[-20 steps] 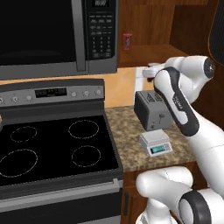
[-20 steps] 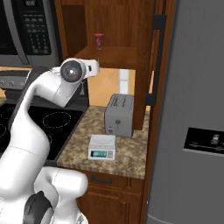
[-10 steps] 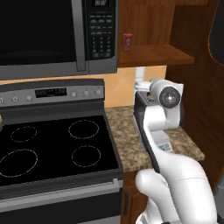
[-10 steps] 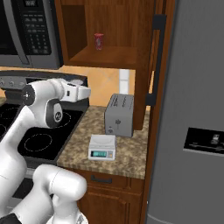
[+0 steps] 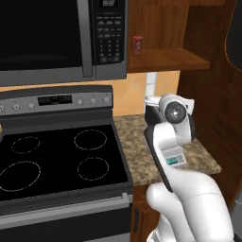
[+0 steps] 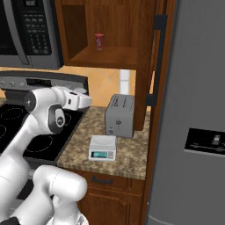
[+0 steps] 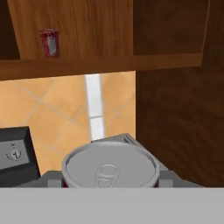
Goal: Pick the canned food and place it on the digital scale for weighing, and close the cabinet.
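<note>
In the hand view the canned food's (image 7: pixel 109 166) silver pull-tab top sits right in front of the camera, with a sliver of dark red at its sides. My gripper (image 7: pixel 109 177) is shut on it, one grey finger at each side. In the right base view the hand (image 6: pixel 79 99) hovers above the counter, left of the toaster. The digital scale (image 6: pixel 102 147) stands bare on the counter's front; the arm partly hides the scale (image 5: pixel 173 158) in the left base view. The cabinet (image 6: pixel 110 56) is open, its door (image 6: pixel 154 61) swung out edge-on with its black handle.
A slim bright red can (image 6: pixel 99 41) stands on the cabinet shelf. A grey toaster (image 6: pixel 120 115) sits behind the scale, close to the open door. The stove (image 5: pixel 56 156) and microwave (image 5: pixel 56 38) lie left, the grey fridge (image 6: pixel 193 110) right.
The arm has folded down and back from shelf height, bringing the hand lower over the counter's left part. The can stays in the gripper. The scale, toaster and door have not moved.
</note>
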You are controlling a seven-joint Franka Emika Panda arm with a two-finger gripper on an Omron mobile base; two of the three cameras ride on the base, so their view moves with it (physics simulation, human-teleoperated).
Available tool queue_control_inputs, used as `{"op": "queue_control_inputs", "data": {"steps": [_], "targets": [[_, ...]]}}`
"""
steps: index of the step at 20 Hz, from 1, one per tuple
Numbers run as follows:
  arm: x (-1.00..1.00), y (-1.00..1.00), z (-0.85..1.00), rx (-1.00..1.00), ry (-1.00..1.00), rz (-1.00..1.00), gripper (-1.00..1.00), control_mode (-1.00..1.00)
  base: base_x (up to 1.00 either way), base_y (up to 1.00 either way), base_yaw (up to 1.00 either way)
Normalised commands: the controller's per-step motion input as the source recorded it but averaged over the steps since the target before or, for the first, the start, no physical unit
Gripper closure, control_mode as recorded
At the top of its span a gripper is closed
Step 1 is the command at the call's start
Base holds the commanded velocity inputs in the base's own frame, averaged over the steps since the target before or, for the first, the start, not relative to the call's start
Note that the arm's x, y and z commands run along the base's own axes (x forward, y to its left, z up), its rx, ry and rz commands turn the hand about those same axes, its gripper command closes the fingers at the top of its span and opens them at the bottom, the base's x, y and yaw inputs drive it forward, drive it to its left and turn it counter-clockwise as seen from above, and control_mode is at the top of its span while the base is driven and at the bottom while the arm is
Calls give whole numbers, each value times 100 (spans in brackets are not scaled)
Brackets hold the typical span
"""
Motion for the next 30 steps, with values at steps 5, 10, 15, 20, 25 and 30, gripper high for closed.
{"op": "queue_control_inputs", "data": {"steps": [5,10,15,20,25,30], "targets": [[0,-35,-38,0,6,0,100,-100,0,0,0],[-1,-18,-37,0,3,3,100,-100,0,0,0],[2,-2,-25,0,20,1,100,-100,0,0,0],[1,-17,-23,0,40,0,100,-100,0,0,0],[2,-4,-55,0,11,8,100,-100,0,0,0],[1,-1,-61,0,0,12,100,-100,0,0,0]]}}
